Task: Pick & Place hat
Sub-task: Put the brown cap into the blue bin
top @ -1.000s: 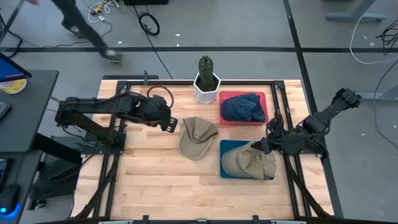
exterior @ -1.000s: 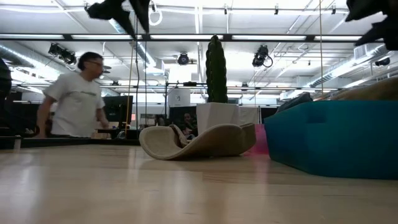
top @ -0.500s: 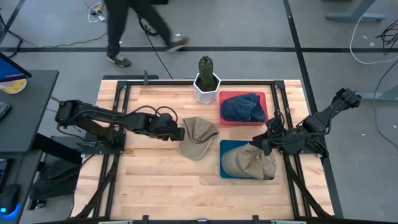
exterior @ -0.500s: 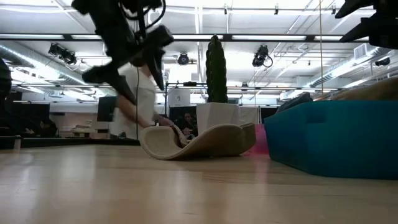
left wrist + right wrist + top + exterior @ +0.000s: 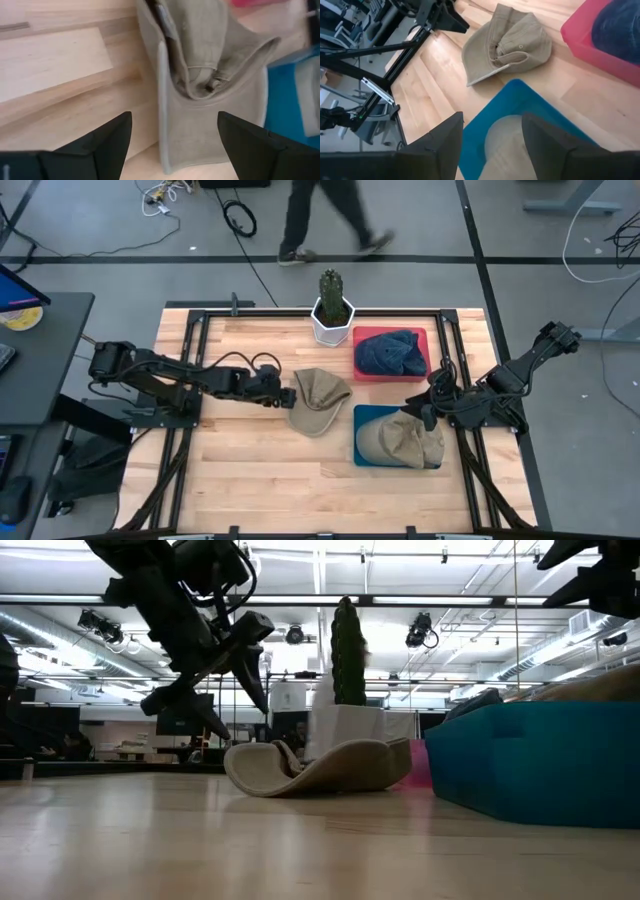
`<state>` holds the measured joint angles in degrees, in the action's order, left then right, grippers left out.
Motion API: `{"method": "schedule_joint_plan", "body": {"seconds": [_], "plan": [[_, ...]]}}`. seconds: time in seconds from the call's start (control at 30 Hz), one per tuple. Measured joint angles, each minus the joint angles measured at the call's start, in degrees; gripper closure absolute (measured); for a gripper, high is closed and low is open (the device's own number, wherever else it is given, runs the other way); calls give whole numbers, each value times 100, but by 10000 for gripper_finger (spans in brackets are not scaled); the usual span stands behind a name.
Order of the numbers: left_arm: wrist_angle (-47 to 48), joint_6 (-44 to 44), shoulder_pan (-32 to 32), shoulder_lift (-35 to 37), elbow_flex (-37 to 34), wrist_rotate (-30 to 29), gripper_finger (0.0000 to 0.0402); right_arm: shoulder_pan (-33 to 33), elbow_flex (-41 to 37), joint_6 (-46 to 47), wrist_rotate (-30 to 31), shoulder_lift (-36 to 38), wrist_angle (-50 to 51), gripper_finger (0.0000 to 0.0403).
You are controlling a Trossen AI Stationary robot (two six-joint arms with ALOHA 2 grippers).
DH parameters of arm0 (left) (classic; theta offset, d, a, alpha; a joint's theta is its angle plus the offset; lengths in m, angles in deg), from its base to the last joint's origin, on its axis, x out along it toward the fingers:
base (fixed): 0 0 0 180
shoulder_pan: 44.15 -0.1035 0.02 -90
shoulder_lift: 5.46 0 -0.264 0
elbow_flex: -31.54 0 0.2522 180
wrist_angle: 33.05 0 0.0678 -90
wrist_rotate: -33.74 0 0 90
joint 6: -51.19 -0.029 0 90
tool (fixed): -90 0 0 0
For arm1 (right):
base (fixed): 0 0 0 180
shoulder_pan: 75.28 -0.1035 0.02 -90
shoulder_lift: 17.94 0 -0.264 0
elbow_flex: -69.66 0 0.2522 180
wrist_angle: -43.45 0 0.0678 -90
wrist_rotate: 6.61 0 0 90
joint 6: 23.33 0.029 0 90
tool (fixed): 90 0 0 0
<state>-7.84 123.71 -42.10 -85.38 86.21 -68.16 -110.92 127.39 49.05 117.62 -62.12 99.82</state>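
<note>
Overhead, a person [image 5: 330, 215] passes; low view doesn't.

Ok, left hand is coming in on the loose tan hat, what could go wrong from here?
1. The left hand, open, approaches the tan hat from the side at its brim; it may push the hat along the table rather than grip it.
2. The hat lies upside down and floppy, so a pinch may catch only one thin edge and slip.
3. The cactus pot stands just beyond; a shoved hat could nudge it.
</note>
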Motion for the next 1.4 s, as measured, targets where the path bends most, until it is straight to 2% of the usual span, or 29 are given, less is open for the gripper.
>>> {"method": "schedule_joint_plan", "body": {"seconds": [0.3,0.6,0.73,0.87,0.97,1.23,1.4], "plan": [[-491,24,0,-85,-189,75,103,69,0,2,235,0,-22,199],[-1251,181,113,-674,-193,225,104,222,0,6,239,0,-162,199],[-1415,187,108,-952,-193,476,119,285,0,0,238,0,-200,199],[-1420,300,139,-1153,-193,622,160,335,0,0,237,0,-203,199],[-1429,333,144,-1189,-193,636,208,355,0,0,237,0,-200,199],[-1459,310,134,-1183,-192,610,381,358,0,-18,238,0,-198,199],[-1416,77,144,-1062,-145,415,387,358,0,-18,237,0,-199,199]]}}
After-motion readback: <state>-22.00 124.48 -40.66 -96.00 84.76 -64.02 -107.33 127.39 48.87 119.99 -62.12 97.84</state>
